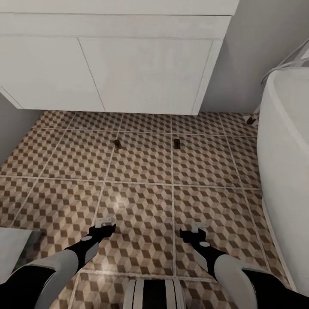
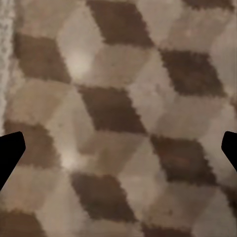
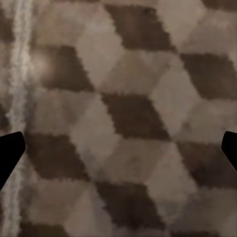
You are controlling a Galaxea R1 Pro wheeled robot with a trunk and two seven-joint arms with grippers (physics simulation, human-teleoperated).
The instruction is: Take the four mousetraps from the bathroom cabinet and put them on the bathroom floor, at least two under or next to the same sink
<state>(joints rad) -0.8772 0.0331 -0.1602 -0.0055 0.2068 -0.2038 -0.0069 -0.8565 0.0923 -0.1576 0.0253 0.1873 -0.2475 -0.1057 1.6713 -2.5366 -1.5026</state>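
I see 2 tiny brown wooden mousetraps (image 1: 117,145) (image 1: 176,143) on cube-patterned tiled bathroom floor (image 1: 141,201), near white wall-hung vanity (image 1: 128,64). I judge 2 left. Left tool (image 1: 105,222), right tool (image 1: 198,227) both spread, empty.

Two mousetraps are being seen on the bathroom floor (image 1: 141,201): the left mousetrap (image 1: 118,145) and the right mousetrap (image 1: 177,143), both far, just in front of one white vanity (image 1: 128,64). One bathtub (image 1: 285,171) is being shown at right. Two grippers are being counted near: left gripper (image 1: 105,222) & right gripper (image 1: 198,227), w/ two dark fingertips each in wrist views.
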